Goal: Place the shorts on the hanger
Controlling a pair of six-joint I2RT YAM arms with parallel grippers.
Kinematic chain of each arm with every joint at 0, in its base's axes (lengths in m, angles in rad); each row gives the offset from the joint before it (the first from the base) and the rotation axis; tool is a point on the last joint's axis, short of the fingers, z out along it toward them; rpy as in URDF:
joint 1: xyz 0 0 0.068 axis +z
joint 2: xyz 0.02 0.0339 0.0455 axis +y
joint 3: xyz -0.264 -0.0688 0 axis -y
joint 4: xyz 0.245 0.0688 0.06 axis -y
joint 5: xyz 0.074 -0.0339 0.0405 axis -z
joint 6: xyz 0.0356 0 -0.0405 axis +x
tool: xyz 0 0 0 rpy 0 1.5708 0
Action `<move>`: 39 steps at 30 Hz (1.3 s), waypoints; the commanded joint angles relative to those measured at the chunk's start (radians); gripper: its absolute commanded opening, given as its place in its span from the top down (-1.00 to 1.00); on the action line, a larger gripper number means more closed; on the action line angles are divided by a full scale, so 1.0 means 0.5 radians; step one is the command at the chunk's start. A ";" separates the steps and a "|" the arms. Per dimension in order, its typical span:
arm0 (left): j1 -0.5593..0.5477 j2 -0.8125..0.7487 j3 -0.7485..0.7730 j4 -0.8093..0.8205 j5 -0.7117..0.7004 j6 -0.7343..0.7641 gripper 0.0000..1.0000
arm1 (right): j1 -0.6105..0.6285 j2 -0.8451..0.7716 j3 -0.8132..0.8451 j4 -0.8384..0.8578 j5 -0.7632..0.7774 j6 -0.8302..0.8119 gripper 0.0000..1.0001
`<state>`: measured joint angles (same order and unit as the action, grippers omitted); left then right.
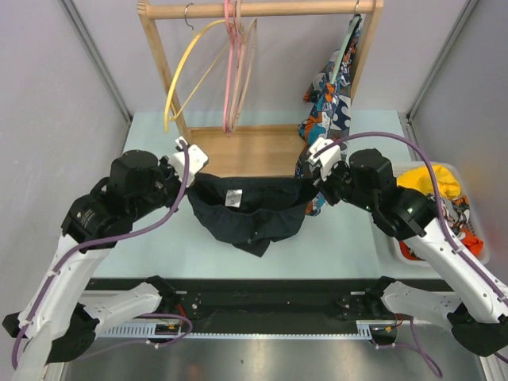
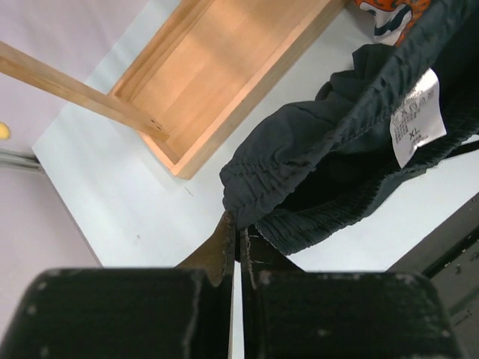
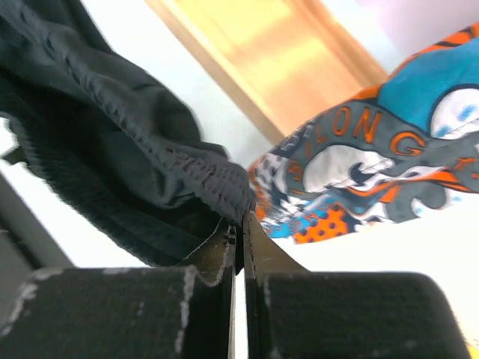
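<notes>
Pale tabletop (image 1: 333,246) lies under the shorts (image 1: 246,210), which you hold stretched by the waistband above its middle, just in front of the wooden rack (image 1: 238,151). Your left gripper (image 1: 189,163) is pressed together on one waistband corner, and your right gripper (image 1: 319,163) pinches the other. The hanger (image 1: 251,63) hangs untouched on the rail (image 1: 302,8) at the far edge, so by my reading the pickup is done and getting the shorts onto the hanger is all left.

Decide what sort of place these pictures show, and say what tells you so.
Probably a robotics lab test bench, not a home: a left arm and right arm bolted to a pale table, plain grey panels around it, and a small wooden clothes rack.
</notes>
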<state>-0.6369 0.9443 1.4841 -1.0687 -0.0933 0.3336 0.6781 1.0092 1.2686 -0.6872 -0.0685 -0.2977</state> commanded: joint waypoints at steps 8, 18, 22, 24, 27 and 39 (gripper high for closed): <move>0.010 -0.069 0.581 0.201 -0.219 0.189 0.99 | 0.098 -0.141 0.536 0.187 0.732 -0.392 1.00; 0.013 0.053 1.339 -0.007 0.226 0.127 0.99 | 0.083 0.147 1.549 -0.331 0.257 -0.067 1.00; 0.013 -0.035 1.037 0.060 0.026 0.176 0.99 | 0.077 0.132 1.396 -0.328 0.302 -0.046 1.00; 0.013 -0.066 0.907 0.137 -0.122 0.201 0.99 | 0.077 0.111 1.210 -0.304 0.339 -0.009 1.00; 0.013 -0.069 0.692 0.168 -0.280 0.232 0.99 | 0.077 0.071 1.004 -0.230 0.477 0.037 1.00; 0.013 -0.278 -0.639 0.383 -0.038 0.539 0.63 | -0.070 0.135 -0.014 0.006 0.223 0.132 1.00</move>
<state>-0.6388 0.8455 1.2629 -0.9241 -0.1337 0.5373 0.6910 1.0687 1.3621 -0.7597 0.1028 -0.2401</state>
